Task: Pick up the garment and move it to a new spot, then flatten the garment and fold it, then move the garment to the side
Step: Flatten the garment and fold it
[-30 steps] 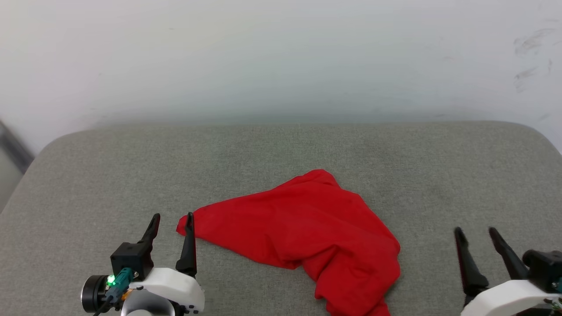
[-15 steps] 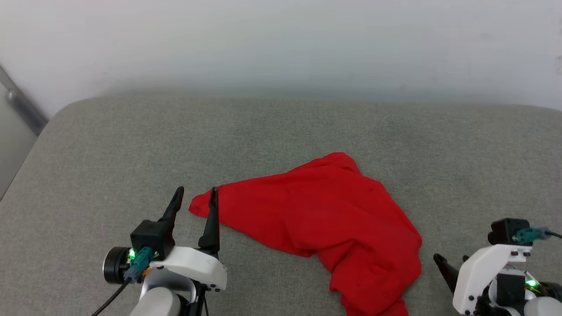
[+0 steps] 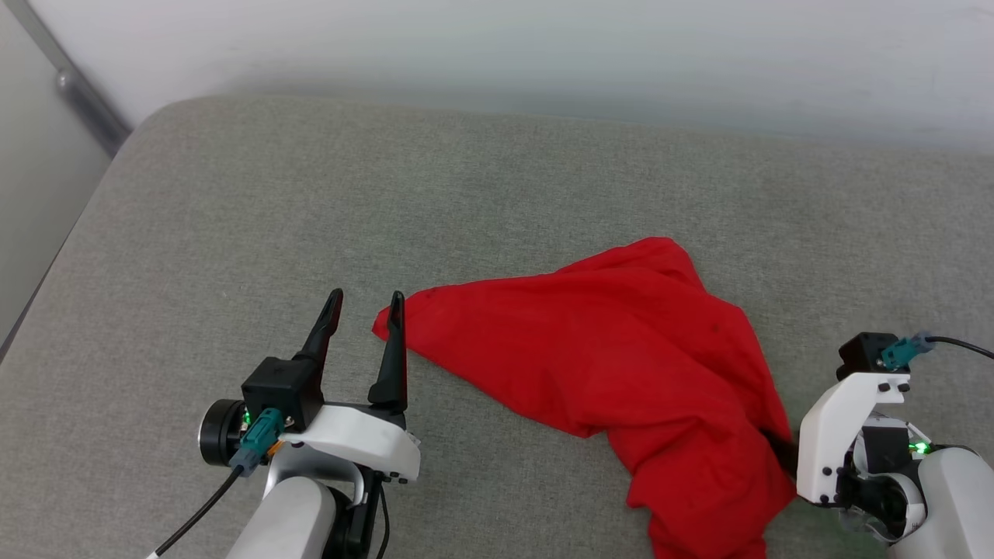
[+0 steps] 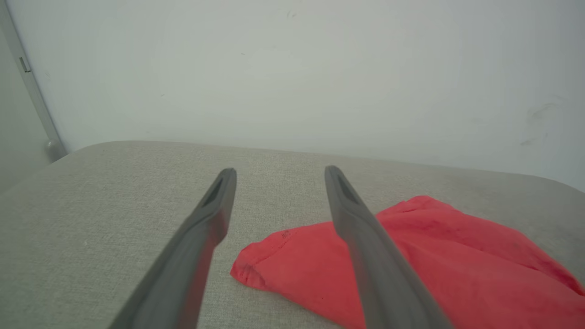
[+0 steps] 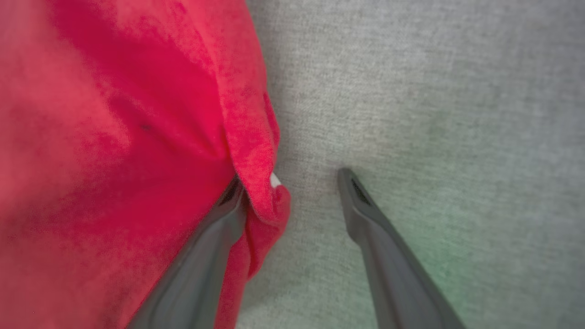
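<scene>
Crumpled red soft-fabric jersey garment [image 3: 606,349] lies heaped on the grey woven cushion [image 3: 233,233], from centre toward 5 o'clock in the head view; print and sleeves hidden. Left gripper [image 3: 366,295], long dark fingers spread, empty, at the heap's 9 o'clock corner, its near finger just beside the cloth. Right gripper [image 5: 290,176] spread wide at the 4 o'clock edge; one finger tucked under the hem fold, the other over bare cushion; nothing clamped. Risks, judged: closing here pinches one thin layer, which may slip on lifting; bunched folds may drag; left side would close on air.

Head looks down; close wrist views share garment [image 3: 606,365].
</scene>
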{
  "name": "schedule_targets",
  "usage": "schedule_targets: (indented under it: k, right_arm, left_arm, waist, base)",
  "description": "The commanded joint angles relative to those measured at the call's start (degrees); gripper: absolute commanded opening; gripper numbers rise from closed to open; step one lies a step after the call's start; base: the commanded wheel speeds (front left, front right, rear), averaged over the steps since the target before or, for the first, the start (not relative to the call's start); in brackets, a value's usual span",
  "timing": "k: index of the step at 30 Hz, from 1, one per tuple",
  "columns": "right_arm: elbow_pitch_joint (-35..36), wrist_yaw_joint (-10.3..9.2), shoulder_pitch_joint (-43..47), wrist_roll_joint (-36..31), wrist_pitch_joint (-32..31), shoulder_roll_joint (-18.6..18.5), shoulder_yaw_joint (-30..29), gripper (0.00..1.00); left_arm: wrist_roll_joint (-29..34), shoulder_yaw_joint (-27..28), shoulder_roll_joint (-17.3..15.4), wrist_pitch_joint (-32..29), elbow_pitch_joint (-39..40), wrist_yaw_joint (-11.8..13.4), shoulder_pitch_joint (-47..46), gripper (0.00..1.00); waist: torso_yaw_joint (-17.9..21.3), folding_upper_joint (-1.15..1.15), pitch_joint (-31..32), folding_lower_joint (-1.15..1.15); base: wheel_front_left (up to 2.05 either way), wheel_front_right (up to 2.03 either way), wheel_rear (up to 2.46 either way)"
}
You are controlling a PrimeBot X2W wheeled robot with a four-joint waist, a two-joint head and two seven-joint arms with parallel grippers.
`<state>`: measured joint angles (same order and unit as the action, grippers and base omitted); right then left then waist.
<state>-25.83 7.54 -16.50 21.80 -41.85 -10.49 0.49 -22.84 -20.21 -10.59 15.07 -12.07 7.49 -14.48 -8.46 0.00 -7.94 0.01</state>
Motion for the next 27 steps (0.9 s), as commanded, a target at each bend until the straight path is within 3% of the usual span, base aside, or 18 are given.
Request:
schedule_targets:
  k: [1,2,10,13,17,21,27]
  right_arm:
    - [-3.8,-0.1,1.5,0.4,-1.3,0.7,0.9,0.2]
    - [-4.5,-0.1,1.3,0.7,-1.0,0.6,1.1,0.0]
    - [-2.8,-0.09,-5.9,-2.5,12.1,-3.0,-3.0,0.0]
    - [-1.7,-0.07,-8.2,-5.4,17.8,-3.1,-5.8,0.0]
    - [1.7,-0.06,-10.4,-9.0,24.3,-0.5,-7.5,0.0]
    - [7.0,-0.06,-7.4,-9.8,25.8,3.1,-0.5,0.0]
    - [13.2,-0.06,0.4,-5.5,22.6,5.1,13.9,0.0]
  left_arm:
    - [0.6,0.2,0.2,0.1,-0.1,-0.4,-0.5,1.0]
    - [0.6,0.3,0.4,0.1,-0.3,-0.4,-0.4,1.0]
    - [1.6,1.3,1.4,0.1,-1.3,-1.5,0.9,1.0]
    - [1.8,1.5,1.4,0.1,-1.7,-1.8,1.3,1.0]
    - [2.0,1.5,1.6,0.1,-2.0,-1.9,1.7,1.0]
    - [2.0,1.8,1.4,0.1,-2.4,-2.1,2.6,1.0]
    - [2.0,1.6,1.4,0.1,-2.7,-1.8,3.4,1.0]
  waist:
    - [-0.3,0.0,-0.1,-0.01]
    - [-0.4,0.0,0.0,-0.01]
    - [0.2,0.0,1.7,-0.01]
    - [0.7,0.0,2.7,-0.01]
    - [1.4,0.0,3.8,-0.01]
    - [2.1,0.0,5.0,-0.01]
    - [2.8,0.0,6.1,-0.01]
  base:
    - [0.0,0.0,0.0]
    - [0.0,0.0,0.0]
    - [0.0,0.0,0.0]
    - [0.0,0.0,0.0]
    - [0.0,0.0,0.0]
    - [0.0,0.0,0.0]
    - [0.0,0.0,0.0]
